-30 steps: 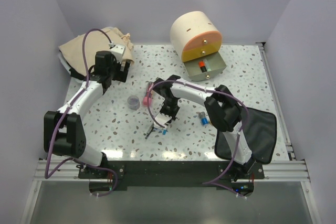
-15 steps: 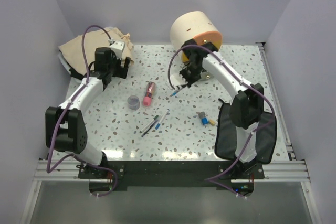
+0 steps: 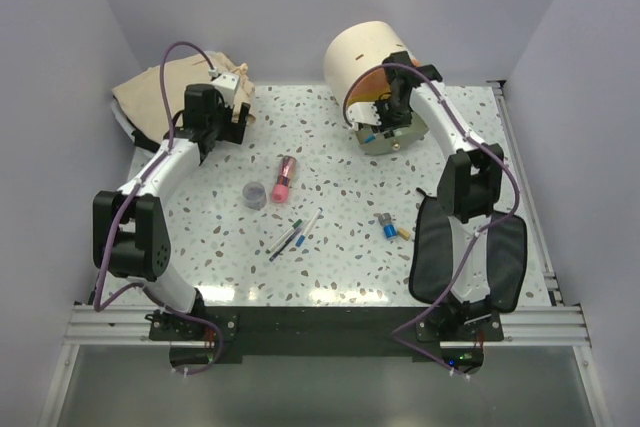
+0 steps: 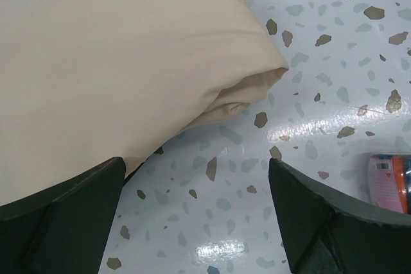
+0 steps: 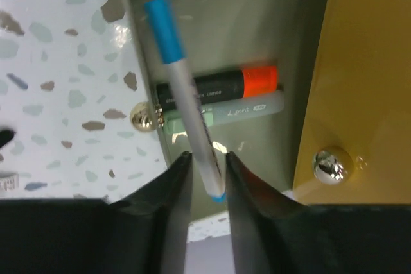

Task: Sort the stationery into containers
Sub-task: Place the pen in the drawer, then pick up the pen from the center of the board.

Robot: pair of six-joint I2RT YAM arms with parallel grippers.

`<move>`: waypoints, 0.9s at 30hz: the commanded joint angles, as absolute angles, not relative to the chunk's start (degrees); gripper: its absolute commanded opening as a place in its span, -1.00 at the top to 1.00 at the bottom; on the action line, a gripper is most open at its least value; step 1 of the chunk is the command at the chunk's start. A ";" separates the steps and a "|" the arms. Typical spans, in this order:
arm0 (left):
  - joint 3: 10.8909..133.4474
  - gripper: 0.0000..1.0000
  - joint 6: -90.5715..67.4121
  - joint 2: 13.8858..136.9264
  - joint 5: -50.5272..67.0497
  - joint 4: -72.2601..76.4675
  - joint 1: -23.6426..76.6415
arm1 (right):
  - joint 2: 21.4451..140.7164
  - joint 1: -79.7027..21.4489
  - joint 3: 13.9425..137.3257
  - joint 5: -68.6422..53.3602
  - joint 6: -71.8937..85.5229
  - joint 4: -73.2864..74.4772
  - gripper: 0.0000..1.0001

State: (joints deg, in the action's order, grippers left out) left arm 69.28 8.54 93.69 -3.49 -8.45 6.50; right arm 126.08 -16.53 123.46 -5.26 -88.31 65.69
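now right end effector (image 5: 205, 162) releases a slim blue-capped pen (image 5: 181, 78) above matte drawer (image 5: 257, 30).

Each arm is built from white tubular links joined by black cylindrical joint housings; this holds for the left arm (image 3: 163, 169) and the right arm (image 3: 445, 129). A purple cable (image 3: 182, 45) runs outside the left arm in a free loop, and a matching purple cable (image 3: 350, 97) follows the right arm. The left hand (image 4: 196, 165) has two matt black fingers (image 4: 64, 216) with broad faces and blunt edges. The right hand (image 5: 205, 170) has black fingers (image 5: 168, 222) that narrow toward the tips.
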 commanded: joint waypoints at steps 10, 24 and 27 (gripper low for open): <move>69.35 -0.97 7.65 91.14 -4.75 -6.59 6.15 | 113.65 -19.94 119.89 -22.19 -80.33 63.96 -0.01; 64.16 -0.94 8.00 89.21 4.31 -7.38 6.59 | 117.86 -41.39 99.58 -24.53 -86.65 63.11 0.09; 63.46 -0.94 8.00 88.68 4.22 -7.47 6.59 | 120.05 -42.62 100.72 -24.08 -87.01 63.10 0.09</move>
